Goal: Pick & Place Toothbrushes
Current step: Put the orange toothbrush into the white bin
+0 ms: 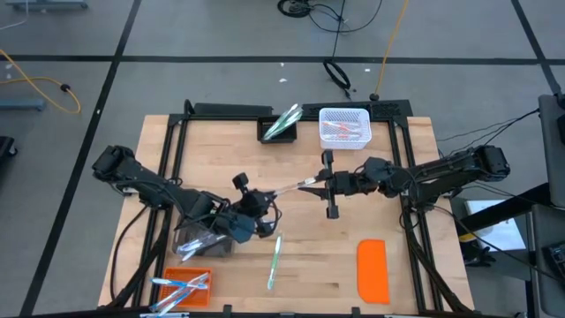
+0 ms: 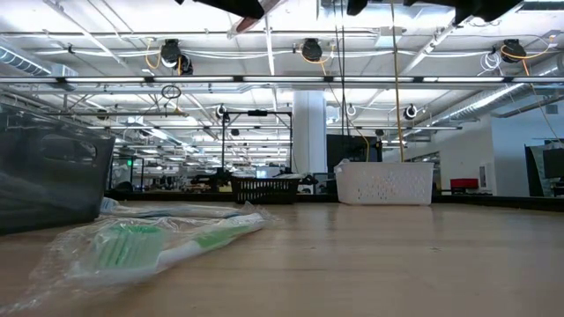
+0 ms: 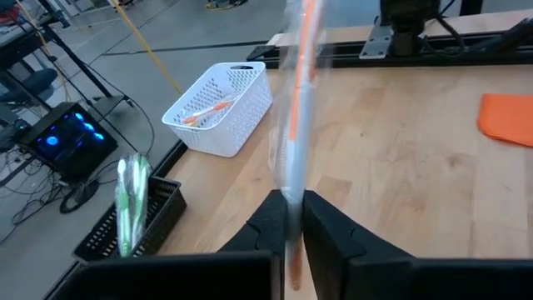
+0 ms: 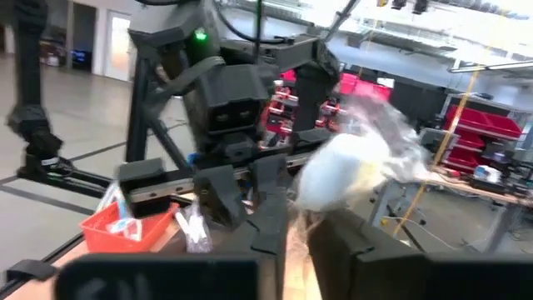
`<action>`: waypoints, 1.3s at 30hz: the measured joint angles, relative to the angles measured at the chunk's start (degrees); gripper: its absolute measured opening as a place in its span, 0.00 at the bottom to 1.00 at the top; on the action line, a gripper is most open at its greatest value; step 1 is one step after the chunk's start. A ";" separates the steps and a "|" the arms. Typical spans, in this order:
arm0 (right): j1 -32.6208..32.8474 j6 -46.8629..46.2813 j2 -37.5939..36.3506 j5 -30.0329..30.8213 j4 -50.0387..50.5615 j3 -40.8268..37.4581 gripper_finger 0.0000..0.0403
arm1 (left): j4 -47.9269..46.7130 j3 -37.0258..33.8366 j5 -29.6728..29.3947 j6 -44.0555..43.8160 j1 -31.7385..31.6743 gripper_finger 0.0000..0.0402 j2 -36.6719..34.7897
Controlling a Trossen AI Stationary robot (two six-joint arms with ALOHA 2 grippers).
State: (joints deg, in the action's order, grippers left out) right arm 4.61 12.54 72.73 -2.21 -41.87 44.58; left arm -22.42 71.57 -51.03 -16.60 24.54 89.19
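I am in the middle of a handover above the worktop point(image 1: 300, 265): the left claw point(image 1: 262, 200) is pinching one end of a wrapped orange toothbrush point(image 1: 287, 186), and the right claw point(image 1: 320, 184) has its fingers pressed on the other end, so both hold the same toothbrush in the air. I judge the sorting to be about half done. The white basket point(image 1: 343, 125) holds orange toothbrushes, maybe two or three; I cannot count them exactly. The black bin point(image 1: 278, 129) holds a few green ones. The orange tray point(image 1: 181, 289) has several blue ones. One green toothbrush point(image 1: 274, 261) lies loose on the worktop, and more wrapped ones wait in the clear container point(image 1: 201, 240) near the left arm. One orange lid point(image 1: 372, 269) lies apart.
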 joint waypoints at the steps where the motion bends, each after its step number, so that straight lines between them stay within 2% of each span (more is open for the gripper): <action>1: 0.02 -0.06 0.00 -0.35 0.11 0.00 0.05 | -0.11 0.00 -0.14 0.00 -0.03 0.07 0.00; 3: 0.07 0.05 0.00 -0.70 0.20 0.00 0.03 | -0.15 0.00 -0.25 0.00 -0.03 0.07 0.00; 12: 0.03 0.34 0.00 -1.12 0.16 0.00 0.02 | -0.13 -0.02 -0.06 -0.73 0.05 0.05 0.00; 17: 0.05 0.34 -0.02 -1.17 1.01 0.00 0.02 | -0.13 -0.04 0.15 -2.50 0.34 0.11 0.00; 21: -0.15 0.75 -0.06 0.16 2.10 0.00 0.02 | 0.05 -0.07 -1.02 -3.67 0.41 0.19 0.00; 31: -1.42 3.61 -2.77 11.17 10.27 0.03 0.02 | 0.07 -0.07 -1.08 -3.46 0.45 0.42 0.00; 39: -6.84 3.61 -6.49 24.90 21.37 0.04 0.02 | 0.00 -0.07 -0.25 -3.19 0.43 0.47 0.00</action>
State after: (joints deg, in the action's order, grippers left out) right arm -2.23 16.15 66.23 22.69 -20.50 44.62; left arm -22.41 71.50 -51.29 -19.79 24.97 89.19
